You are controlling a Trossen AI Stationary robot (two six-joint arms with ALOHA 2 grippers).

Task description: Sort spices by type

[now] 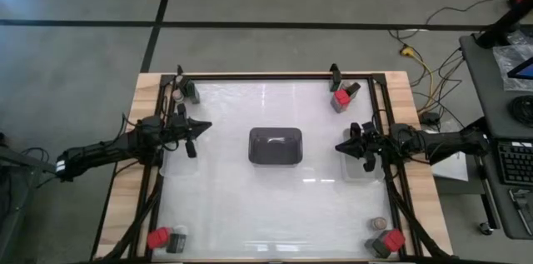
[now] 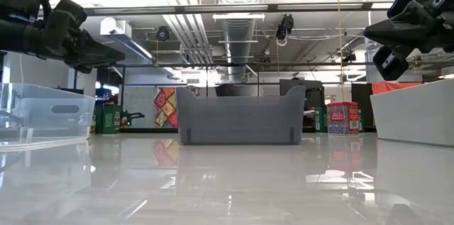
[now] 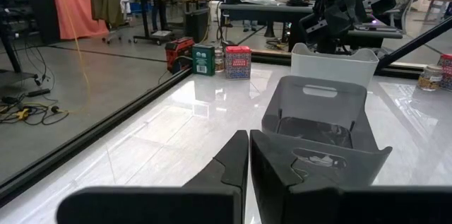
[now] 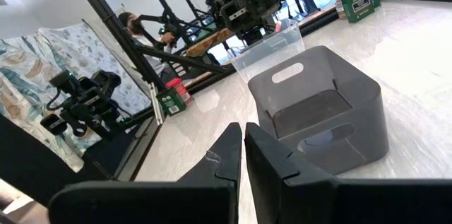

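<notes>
- The left gripper (image 1: 202, 125) hangs above the table's left side, over a clear shallow tray (image 1: 173, 161), its fingers pressed together on nothing and aimed at the middle.
- The right gripper (image 1: 341, 146) mirrors it on the right side, over an opaque white bin, fingers likewise closed and empty.
- Between the two, well apart from both, a dark rectangular bin (image 1: 275, 146) sits at the centre of the glossy white table (image 1: 275, 206).
- The spices stay in small groups at the four corners: a red block (image 1: 157, 238) at one left corner, another red block (image 1: 341, 97) at a right corner, a third red block (image 1: 393, 239) with a tan-topped jar (image 1: 380, 224) just beside it.
- At the remaining left corner stands a small cluster (image 1: 185, 91), probably a dark block and a jar, though it is too small to be sure.
</notes>
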